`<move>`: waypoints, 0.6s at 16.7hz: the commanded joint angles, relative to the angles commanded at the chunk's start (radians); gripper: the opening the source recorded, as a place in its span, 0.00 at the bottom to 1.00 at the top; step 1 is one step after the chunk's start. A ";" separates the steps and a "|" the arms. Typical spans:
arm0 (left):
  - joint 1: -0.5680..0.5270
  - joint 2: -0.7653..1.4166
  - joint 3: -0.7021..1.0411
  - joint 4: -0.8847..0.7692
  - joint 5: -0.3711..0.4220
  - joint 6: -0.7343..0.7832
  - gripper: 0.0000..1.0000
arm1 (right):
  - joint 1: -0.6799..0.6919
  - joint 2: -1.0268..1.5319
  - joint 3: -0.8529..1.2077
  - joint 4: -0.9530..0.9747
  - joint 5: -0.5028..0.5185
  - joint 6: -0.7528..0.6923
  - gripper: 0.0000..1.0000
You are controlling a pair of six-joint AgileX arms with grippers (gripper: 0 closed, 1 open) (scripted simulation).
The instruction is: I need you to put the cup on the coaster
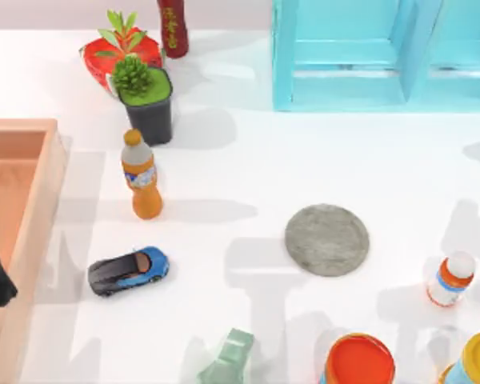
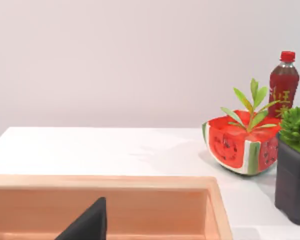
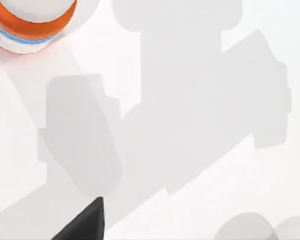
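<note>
Right of the bench's centre, coaster (image 1: pixel 326 239) lies flat, nothing on it. Cup's place: cannot tell. Left gripper (image 2: pixel 87 225) hangs over the tray (image 1: pixel 32 128) at the left edge. Right gripper (image 3: pixel 85 225) hangs near the small bottle (image 1: pixel 450 278) by the right edge. Either claw apart or together: cannot tell. Risk: a reach toward the coaster clips the bottle or the orange can (image 1: pixel 358 360) at the near edge.

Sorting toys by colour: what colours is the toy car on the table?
The toy car is blue with a dark grey front, clearest in the top view.
</note>
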 joint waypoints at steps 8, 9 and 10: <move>0.000 0.000 0.000 0.000 0.000 0.000 1.00 | -0.210 0.506 0.478 -0.388 0.040 -0.642 1.00; 0.000 0.000 0.000 0.000 0.000 0.000 1.00 | -0.240 0.547 0.524 -0.424 0.049 -0.702 1.00; 0.000 0.000 0.000 0.000 0.000 0.000 1.00 | -0.270 0.583 0.567 -0.456 0.059 -0.756 1.00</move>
